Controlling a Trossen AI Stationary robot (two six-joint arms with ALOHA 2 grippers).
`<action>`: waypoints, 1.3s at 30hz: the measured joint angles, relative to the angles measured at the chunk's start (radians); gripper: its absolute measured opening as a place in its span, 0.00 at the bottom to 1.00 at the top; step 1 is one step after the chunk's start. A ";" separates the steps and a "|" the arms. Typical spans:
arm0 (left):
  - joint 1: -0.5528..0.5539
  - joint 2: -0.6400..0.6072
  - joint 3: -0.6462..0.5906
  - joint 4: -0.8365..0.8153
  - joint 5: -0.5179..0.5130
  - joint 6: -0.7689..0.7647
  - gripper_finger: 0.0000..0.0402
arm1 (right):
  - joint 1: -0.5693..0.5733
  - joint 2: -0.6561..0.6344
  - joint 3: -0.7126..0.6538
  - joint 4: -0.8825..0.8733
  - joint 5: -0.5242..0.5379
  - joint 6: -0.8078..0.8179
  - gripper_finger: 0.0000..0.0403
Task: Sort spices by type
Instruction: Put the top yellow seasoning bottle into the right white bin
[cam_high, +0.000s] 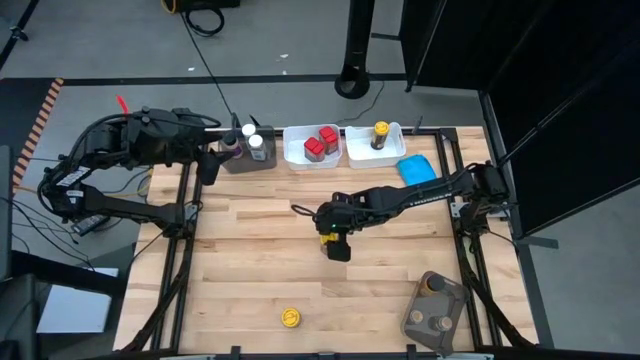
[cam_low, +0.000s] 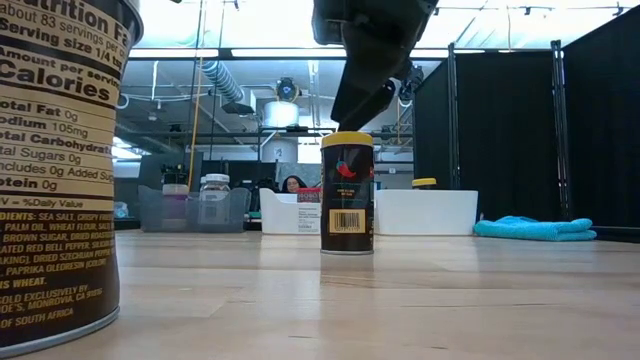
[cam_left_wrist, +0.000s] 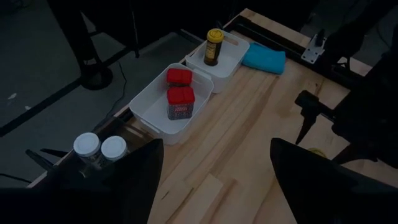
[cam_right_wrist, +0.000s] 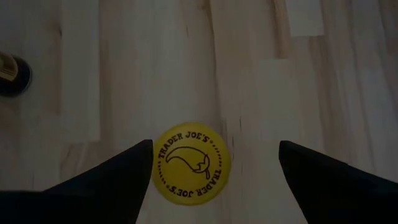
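Fingers (cam_right_wrist: 112, 180) of right gripper (cam_right_wrist: 214, 165): spread wide, above upright yellow-lidded jar (cam_right_wrist: 191, 163) mid-bench (cam_high: 250, 280), not touching. Left gripper (cam_left_wrist: 214, 168): fingers wide, near the back bins (cam_high: 247, 160)

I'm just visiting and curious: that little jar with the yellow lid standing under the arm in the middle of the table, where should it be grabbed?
Probably from straight above, closing on the round yellow lid or the sides just under it. The jar stands upright and alone on the table, and the right gripper hangs open over its lid, a finger on each side.
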 joint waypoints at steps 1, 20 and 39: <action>0.000 0.000 0.000 0.000 0.000 0.000 0.75 | 0.000 0.000 0.000 0.001 0.000 0.000 0.88; 0.000 0.000 0.000 0.000 0.003 -0.002 0.75 | 0.019 0.051 -0.001 0.001 -0.019 -0.002 0.85; 0.000 0.000 0.000 0.001 0.002 -0.004 0.75 | 0.019 0.061 0.000 -0.010 -0.025 0.017 0.57</action>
